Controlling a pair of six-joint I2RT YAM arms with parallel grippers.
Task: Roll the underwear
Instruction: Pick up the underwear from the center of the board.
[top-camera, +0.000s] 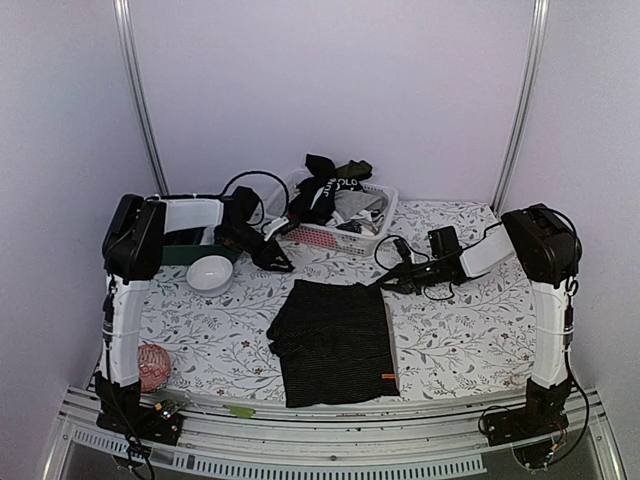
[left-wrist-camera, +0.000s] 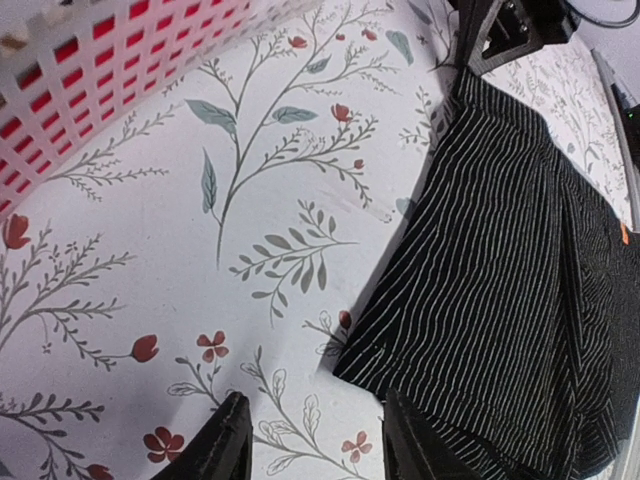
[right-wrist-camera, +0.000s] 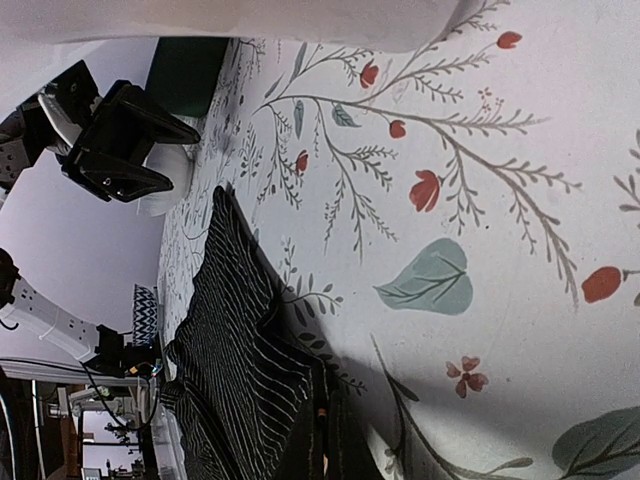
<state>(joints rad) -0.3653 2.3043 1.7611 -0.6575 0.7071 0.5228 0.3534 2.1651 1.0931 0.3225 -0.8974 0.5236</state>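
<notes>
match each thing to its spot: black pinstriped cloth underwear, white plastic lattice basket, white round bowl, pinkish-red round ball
1 black pinstriped cloth underwear
2 white plastic lattice basket
3 white round bowl
4 pinkish-red round ball

a far edge, middle, clothes piled inside
b near left corner
c spread flat in the centre
d left side, midway back

Pairs: 1-c, 2-a, 3-d, 4-b

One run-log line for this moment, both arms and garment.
striped underwear: flat, unrolled | left fingers: open over bare tablecloth | right fingers: shut by its far-right corner, grip unclear | basket: other garments inside
</notes>
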